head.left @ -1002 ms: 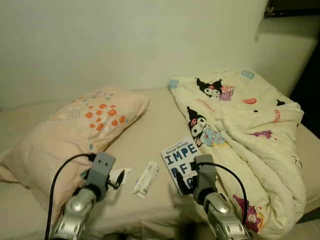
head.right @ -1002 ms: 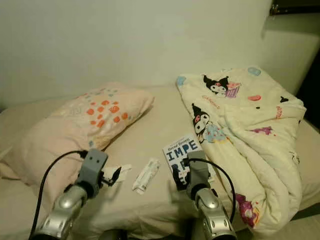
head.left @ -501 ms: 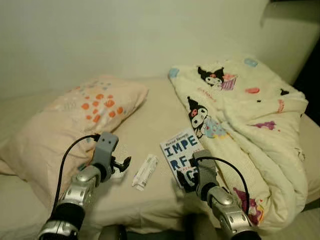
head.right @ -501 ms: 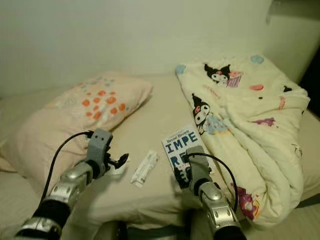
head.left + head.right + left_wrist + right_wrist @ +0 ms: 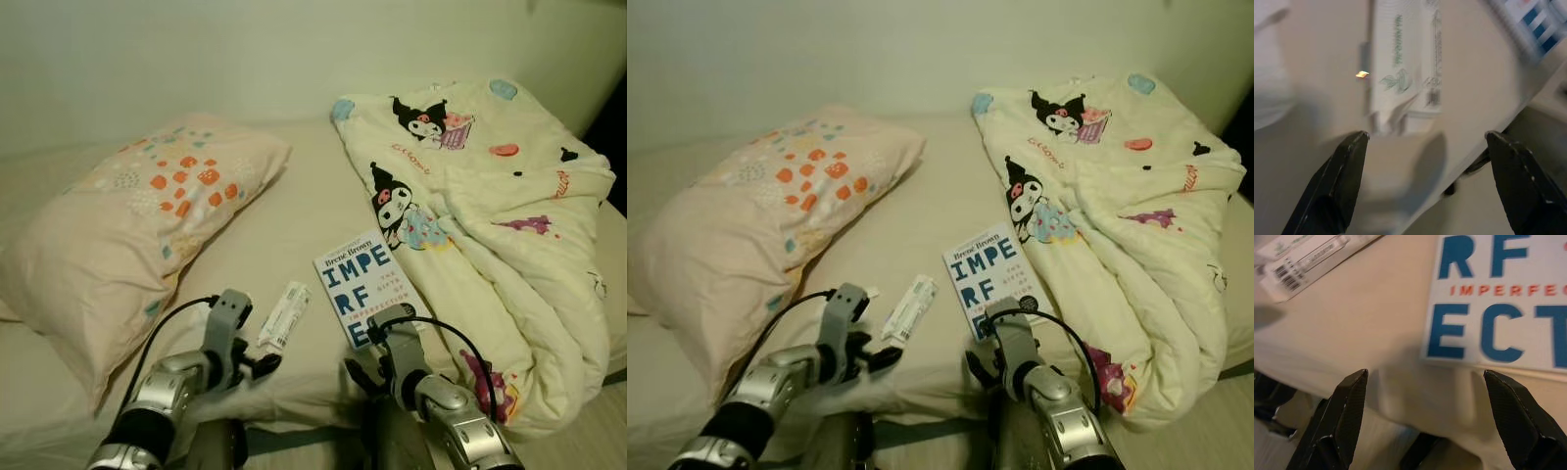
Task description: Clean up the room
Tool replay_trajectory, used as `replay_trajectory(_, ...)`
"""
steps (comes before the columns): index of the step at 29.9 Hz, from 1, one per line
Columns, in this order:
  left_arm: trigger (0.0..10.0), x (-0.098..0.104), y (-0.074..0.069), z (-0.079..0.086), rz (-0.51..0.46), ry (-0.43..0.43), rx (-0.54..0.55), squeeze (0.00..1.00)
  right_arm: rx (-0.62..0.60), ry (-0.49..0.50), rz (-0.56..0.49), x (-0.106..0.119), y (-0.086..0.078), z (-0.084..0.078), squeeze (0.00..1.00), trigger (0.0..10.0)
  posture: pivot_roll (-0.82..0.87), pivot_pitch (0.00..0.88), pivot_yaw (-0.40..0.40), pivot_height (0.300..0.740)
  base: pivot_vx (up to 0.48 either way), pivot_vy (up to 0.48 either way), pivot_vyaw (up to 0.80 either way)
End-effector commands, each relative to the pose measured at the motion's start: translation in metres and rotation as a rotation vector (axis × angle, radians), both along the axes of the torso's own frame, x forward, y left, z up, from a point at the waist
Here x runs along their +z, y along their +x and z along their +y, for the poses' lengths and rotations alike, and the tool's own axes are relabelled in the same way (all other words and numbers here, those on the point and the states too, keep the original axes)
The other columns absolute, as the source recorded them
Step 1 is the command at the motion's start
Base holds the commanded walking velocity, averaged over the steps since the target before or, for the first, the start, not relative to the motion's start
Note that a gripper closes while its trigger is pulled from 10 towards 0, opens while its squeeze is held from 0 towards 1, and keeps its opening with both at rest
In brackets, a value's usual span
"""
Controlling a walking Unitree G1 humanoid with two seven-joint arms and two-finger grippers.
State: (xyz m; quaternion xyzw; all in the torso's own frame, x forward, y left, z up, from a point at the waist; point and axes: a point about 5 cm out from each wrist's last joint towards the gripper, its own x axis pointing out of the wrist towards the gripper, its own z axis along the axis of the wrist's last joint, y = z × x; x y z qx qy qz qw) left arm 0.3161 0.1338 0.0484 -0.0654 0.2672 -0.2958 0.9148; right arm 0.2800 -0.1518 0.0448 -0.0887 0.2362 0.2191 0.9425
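A white book point(image 5: 357, 285) with big blue letters lies face up on the beige bed point(image 5: 294, 235), against the cartoon-print blanket point(image 5: 490, 225). A small white carton point(image 5: 284, 315) lies left of the book. My left gripper point(image 5: 263, 365) is open at the bed's front edge, just short of the carton point(image 5: 1405, 63), which lies beyond its fingers point(image 5: 1332, 191). My right gripper point(image 5: 356, 372) is open too, low at the front edge below the book's near corner; the book point(image 5: 1498, 298) lies just past its fingertips point(image 5: 1520, 423). Neither gripper holds anything.
A peach pillow point(image 5: 127, 245) with orange and teal dots takes up the bed's left side. The bunched blanket covers the right side up to the wall point(image 5: 245, 49). A dark gap point(image 5: 294, 441) runs below the mattress edge, with floor point(image 5: 588, 431) at the lower right.
The camera has tipped down and come closer to the bed. Both grippers have sunk to the bed's front edge; the left one has left the white scrap beside the pillow.
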Motion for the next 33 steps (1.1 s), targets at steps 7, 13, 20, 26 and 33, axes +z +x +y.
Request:
replay_trajectory(7, 10.0, 0.005, 0.0, -0.016, -0.116, -0.064, 0.102, 1.0, -0.01, -0.001, 0.033, -0.007, -0.021, 0.005, 0.0, 10.0, -0.04, 0.317, 0.025, 0.596, 0.0, 0.0, 0.0)
replay_trajectory(13, 10.0, 0.01, -0.002, -0.024, -0.292, 0.042, 0.088, 1.0, -0.019, -0.013, 0.025, -0.008, -0.024, 0.007, 0.0, 10.0, -0.04, 0.328, 0.031, 0.596, 0.0, 0.0, 0.0)
replay_trajectory(20, 10.0, 0.014, -0.002, -0.027, -0.381, 0.118, 0.113, 1.0, -0.008, -0.026, 0.031, -0.008, -0.028, 0.011, 0.0, 10.0, -0.04, 0.331, 0.032, 0.596, 0.0, 0.0, 0.0)
replay_trajectory(26, 10.0, 0.014, 0.0, -0.029, -0.369, 0.084, 0.159, 1.0, -0.013, -0.035, 0.039, -0.01, -0.031, 0.013, 0.0, 10.0, -0.04, 0.334, 0.032, 0.596, 0.0, 0.0, 0.0)
replay_trajectory(33, 10.0, 0.007, -0.001, -0.04, -0.344, 0.046, 0.214, 1.0, -0.031, -0.034, 0.04, -0.012, -0.03, 0.017, 0.0, 10.0, -0.04, 0.34, 0.032, 0.596, 0.0, 0.0, 0.0)
